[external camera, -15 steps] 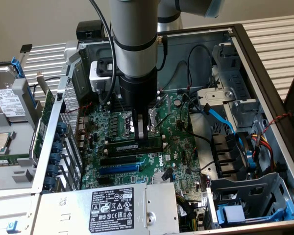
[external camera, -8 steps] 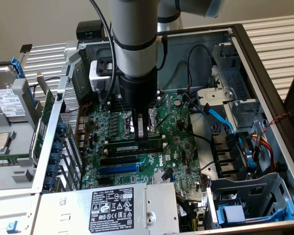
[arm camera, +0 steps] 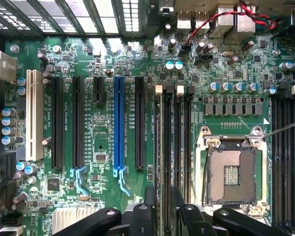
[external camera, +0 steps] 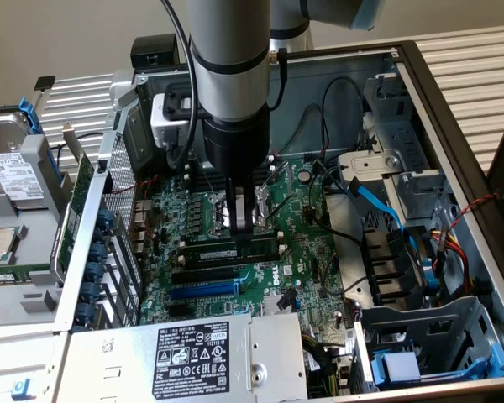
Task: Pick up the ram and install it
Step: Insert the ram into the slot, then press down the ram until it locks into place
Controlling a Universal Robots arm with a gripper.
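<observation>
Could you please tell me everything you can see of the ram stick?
The ram is a long, thin, dark circuit-board stick with black chips and a small white label. It stands on edge, level, on the green motherboard, parallel to the blue slot nearby. The open tool hangs right over its middle. I cannot tell whether the tool touches it, or whether it is fully clicked in.

— What sort of place is this?
— A robotics lab or tech workshop, I'd say. A desktop computer case (external camera: 319,65) lies open with its green motherboard (external camera: 302,252) bare.
— Anything else?
— A robot arm (external camera: 231,75) reaches in, its hand (external camera: 242,220) over the board. A loose hard drive (external camera: 13,172) sits beside the case, and a plain wall (external camera: 67,34) stands behind.
</observation>
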